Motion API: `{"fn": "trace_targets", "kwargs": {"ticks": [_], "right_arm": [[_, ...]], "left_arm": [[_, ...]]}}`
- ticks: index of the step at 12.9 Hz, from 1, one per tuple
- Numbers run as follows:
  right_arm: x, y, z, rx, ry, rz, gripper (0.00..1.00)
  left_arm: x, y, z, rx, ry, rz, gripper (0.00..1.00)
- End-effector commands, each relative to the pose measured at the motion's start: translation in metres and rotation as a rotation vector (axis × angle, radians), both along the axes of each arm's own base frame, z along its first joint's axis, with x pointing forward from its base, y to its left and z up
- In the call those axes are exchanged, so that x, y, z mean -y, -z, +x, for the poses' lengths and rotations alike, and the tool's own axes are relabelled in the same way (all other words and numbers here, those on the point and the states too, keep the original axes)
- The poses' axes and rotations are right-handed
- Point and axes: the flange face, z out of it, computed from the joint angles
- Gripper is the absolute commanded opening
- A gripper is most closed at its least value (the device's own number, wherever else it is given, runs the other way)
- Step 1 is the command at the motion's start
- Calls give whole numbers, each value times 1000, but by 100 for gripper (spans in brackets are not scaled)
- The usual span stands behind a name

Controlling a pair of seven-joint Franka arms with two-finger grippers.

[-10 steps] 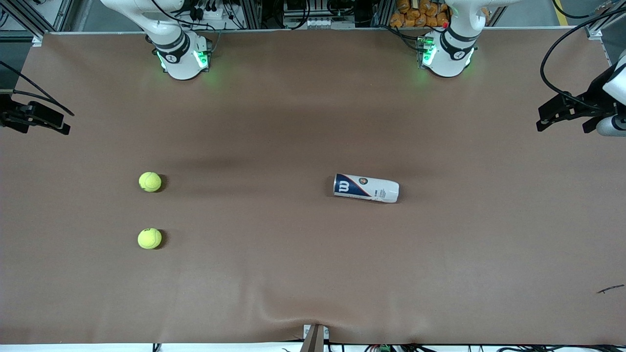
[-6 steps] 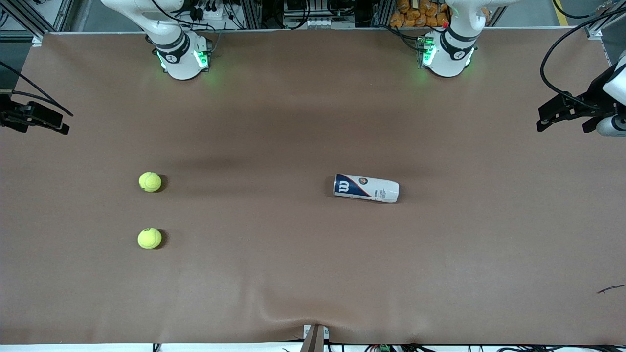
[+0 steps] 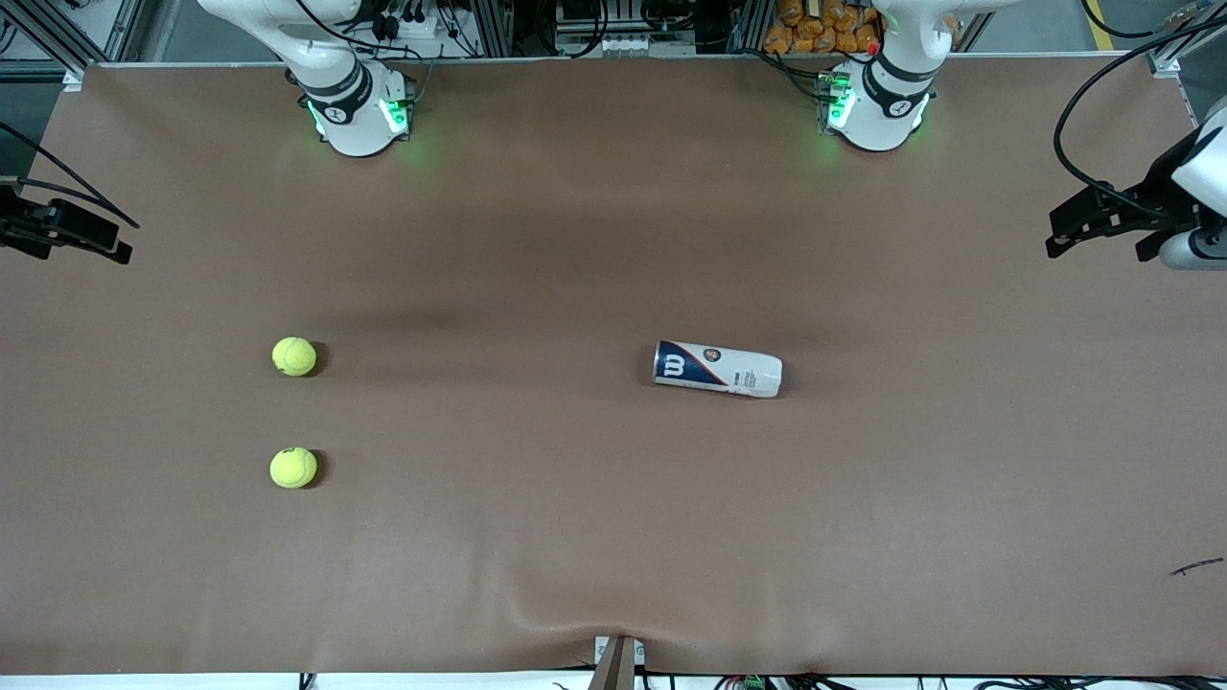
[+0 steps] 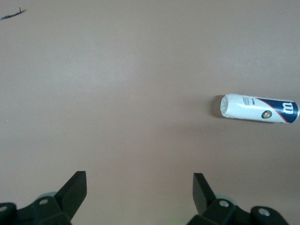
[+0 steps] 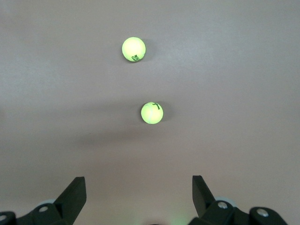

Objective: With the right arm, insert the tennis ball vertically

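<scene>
Both claws, right (image 5: 136, 199) and left (image 4: 139, 197), hung open over the bench; either tennis ball (image 3: 293, 356) looked light, fuzzy, best pinched across its middle.

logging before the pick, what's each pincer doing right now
Left pincer: open, holding nothing, over bare table toward the left arm's end.
Right pincer: open, holding nothing, over bare table toward the right arm's end.
</scene>
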Motion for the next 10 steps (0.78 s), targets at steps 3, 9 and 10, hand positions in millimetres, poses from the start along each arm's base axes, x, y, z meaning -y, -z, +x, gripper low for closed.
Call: {"fn": "trace_targets", "kwargs": {"ticks": [3,9,10], "right_arm": [[2,6,-3,-11,8,-2,100],[-3,8,-4,-16,3,-2,100],[-4,7,-3,-13,2,-2,100]], "left_arm": [[39,26,7,-71,83,-27,100],[119,58,9,-126,259,-25,100],[134,66,9,-137,315,-31,100]]}}
